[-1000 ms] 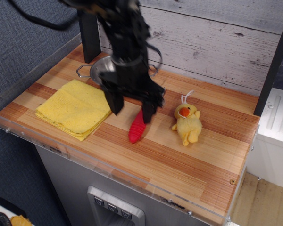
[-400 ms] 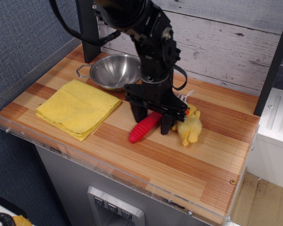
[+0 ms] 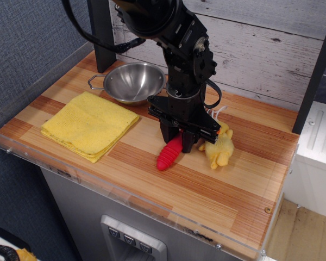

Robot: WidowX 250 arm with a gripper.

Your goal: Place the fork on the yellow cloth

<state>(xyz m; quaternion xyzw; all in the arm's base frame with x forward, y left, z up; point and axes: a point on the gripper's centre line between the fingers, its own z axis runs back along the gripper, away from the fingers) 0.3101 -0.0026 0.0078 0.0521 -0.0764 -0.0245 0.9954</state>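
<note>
The fork's ribbed red handle (image 3: 168, 154) lies near the middle of the wooden table, pointing toward the front left. Its tines are hidden under my gripper (image 3: 179, 142). The gripper points straight down over the fork's far end. Its two fingers are closed in against the handle, so it looks shut on the fork. The handle's lower end is at the table surface. The yellow cloth (image 3: 89, 124) lies folded flat at the left of the table, well apart from the fork and gripper.
A steel bowl (image 3: 133, 81) stands behind the cloth, left of the arm. A small yellow plush duck (image 3: 220, 148) lies just right of the gripper, almost touching it. A clear acrylic rim (image 3: 125, 198) lines the table's front and left edges.
The gripper moved right from over the cloth's edge, came down over the fork's far end and closed its fingers. The red handle shifted slightly to the right.
</note>
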